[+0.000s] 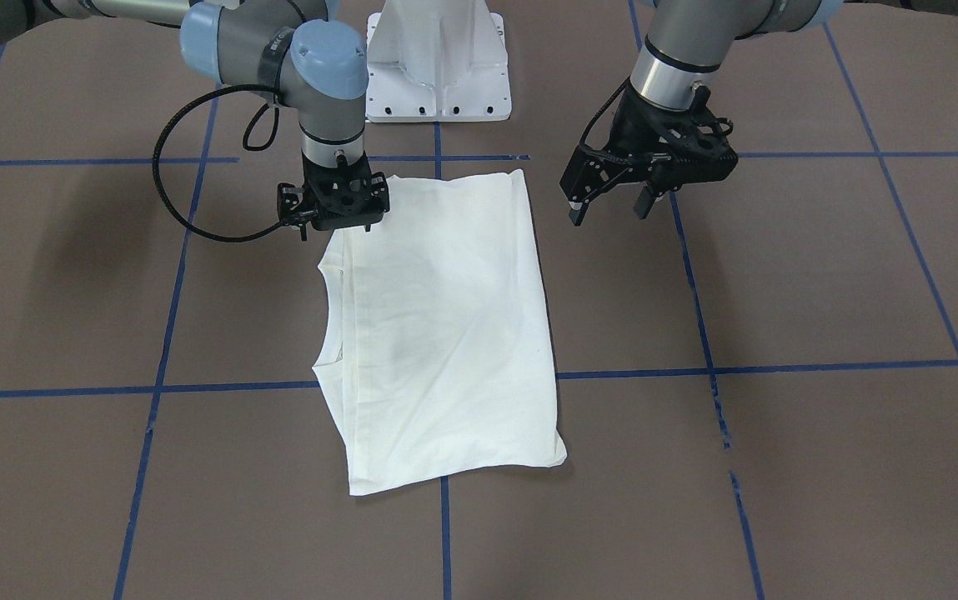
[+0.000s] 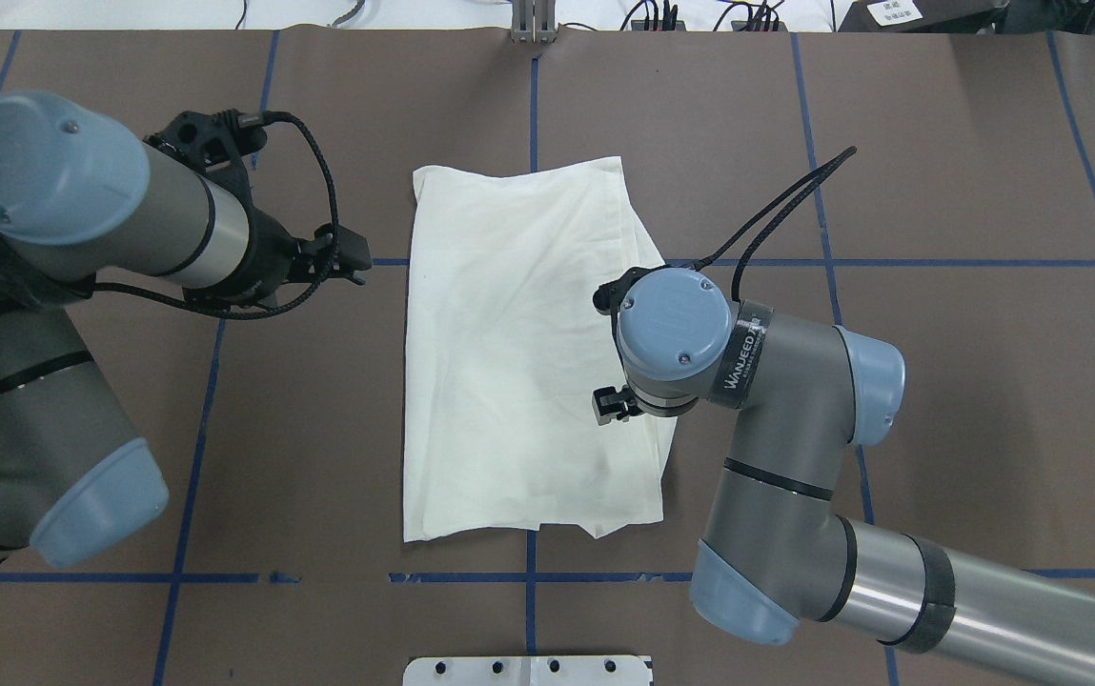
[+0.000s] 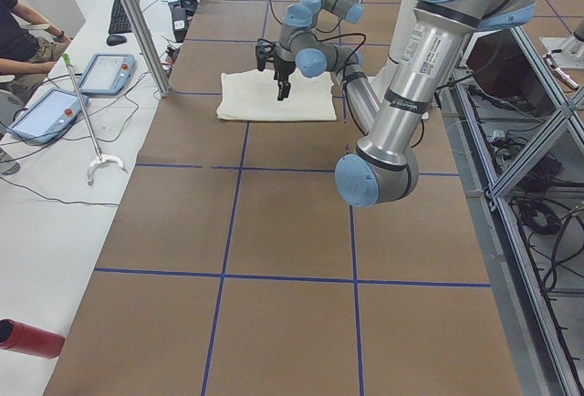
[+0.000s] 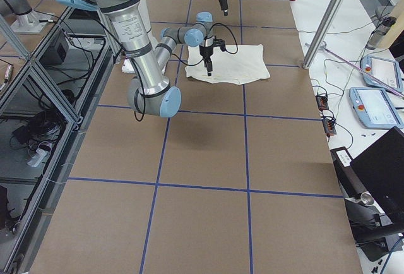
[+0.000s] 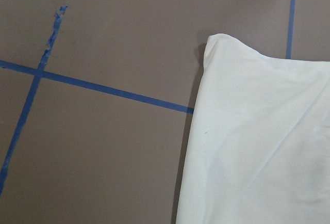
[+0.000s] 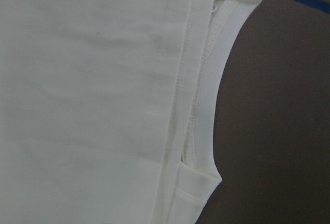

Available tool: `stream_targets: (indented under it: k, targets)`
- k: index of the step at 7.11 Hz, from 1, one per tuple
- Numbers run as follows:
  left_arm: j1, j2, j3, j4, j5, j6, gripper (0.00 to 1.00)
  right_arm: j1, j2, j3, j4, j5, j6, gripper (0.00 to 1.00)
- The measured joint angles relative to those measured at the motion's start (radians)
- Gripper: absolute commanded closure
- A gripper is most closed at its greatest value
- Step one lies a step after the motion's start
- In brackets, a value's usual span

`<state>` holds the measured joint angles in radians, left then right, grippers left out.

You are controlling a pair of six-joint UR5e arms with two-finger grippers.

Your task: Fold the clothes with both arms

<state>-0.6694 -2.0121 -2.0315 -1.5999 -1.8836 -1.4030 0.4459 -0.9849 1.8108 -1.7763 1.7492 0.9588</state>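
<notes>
Right arm: wrist vertical, right gripper (image 1: 335, 208) pointing straight down over the neckline edge of the T-shirt (image 1: 445, 333), at 4 o'clock of the cloth in the overhead view. Its fingers are spread and empty, just above the cloth.

Left arm: tilted, left gripper (image 1: 608, 208) held off the cloth at its 10 o'clock, fingers spread and empty.

The T-shirt lies folded into a rectangle at table centre, plain cream side up. The white pedestal (image 1: 437, 67) stands at its 6 o'clock. Blue tape lines (image 1: 779, 367) run under the cloth.
</notes>
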Motion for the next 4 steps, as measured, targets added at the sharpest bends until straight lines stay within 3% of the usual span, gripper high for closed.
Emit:
stream_targets:
  k: [2, 4]
  targets:
    - [0.147, 0.023, 0.018, -0.092, 0.019, -0.240, 0.06, 0.011, -0.002, 0.068, 0.004, 0.063, 0.015, 0.00]
    - [0.340, 0.050, 0.052, -0.162, 0.129, -0.445, 0.11, 0.023, -0.006, 0.101, 0.004, 0.098, 0.030, 0.00]
